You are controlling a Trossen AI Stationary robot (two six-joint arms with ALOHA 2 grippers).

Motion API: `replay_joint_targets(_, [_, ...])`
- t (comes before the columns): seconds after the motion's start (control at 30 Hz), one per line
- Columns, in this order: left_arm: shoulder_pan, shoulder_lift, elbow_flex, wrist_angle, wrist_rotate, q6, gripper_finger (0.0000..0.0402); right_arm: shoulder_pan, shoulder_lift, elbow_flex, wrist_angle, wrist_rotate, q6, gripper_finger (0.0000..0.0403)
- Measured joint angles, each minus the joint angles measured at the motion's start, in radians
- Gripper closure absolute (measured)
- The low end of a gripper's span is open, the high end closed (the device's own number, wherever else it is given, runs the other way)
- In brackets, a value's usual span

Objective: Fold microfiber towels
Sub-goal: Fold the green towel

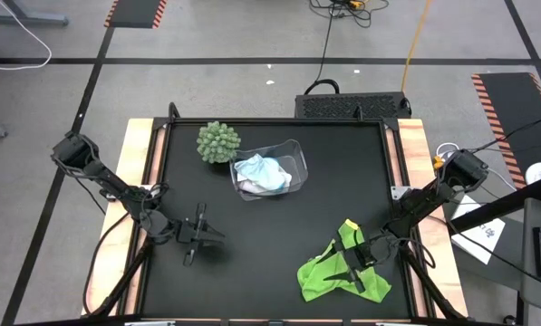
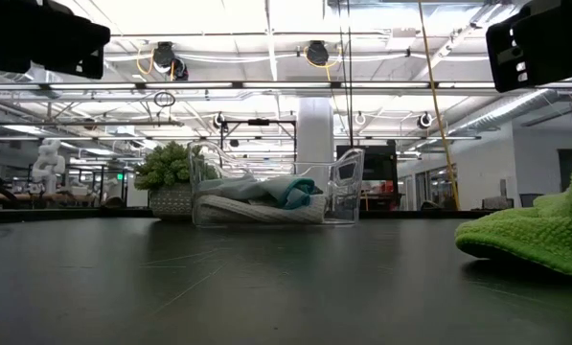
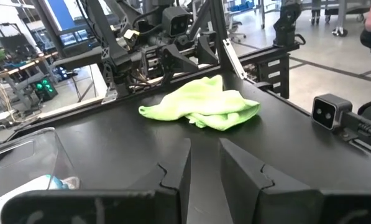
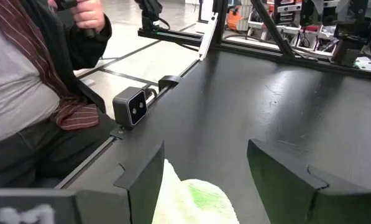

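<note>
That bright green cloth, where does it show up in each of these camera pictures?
High view: the lime green towel lies crumpled near the front right of the table, under the right gripper.
Low view: at the right edge.
Left wrist view: centre, across the table.
Right wrist view: bottom, between the open fingers.
Shared landmark: the clear plastic bin.

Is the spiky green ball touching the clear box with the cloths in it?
Touching, by the look of it. The high view shows no strip of black table between the spiky ball plant and the clear bin.
</note>
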Motion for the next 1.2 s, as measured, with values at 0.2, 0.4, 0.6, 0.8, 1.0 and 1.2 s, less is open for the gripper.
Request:
replay_joint_targets(0.2, [0.000,0.000,0.000,0.013,-0.003,-0.011,0.0316,-0.007,0.000,0.000,0.001,0.005,0.011,0.0181])
replay_joint_targets(0.4, [0.000,0.000,0.000,0.027,0.079,-0.087,0.0316,-0.007,0.000,0.000,0.004,0.005,0.047,0.0181])
replay_joint_targets(0.6, [-0.001,0.000,0.000,0.026,0.099,-0.145,0.0316,-0.007,0.000,0.000,0.026,0.005,0.054,0.0181])
replay_joint_targets(0.8, [-0.003,0.095,0.055,0.004,0.087,-0.146,0.0316,0.025,0.000,0.000,0.102,0.028,-0.043,0.0181])
replay_joint_targets(1.0, [-0.009,0.257,0.195,-0.035,0.085,-0.044,0.0316,0.122,-0.007,0.000,0.134,0.251,-0.184,0.0181])
replay_joint_targets(1.2, [-0.014,0.262,0.252,-0.029,0.085,0.052,0.0316,0.172,-0.056,0.000,0.024,0.392,-0.205,0.0181])
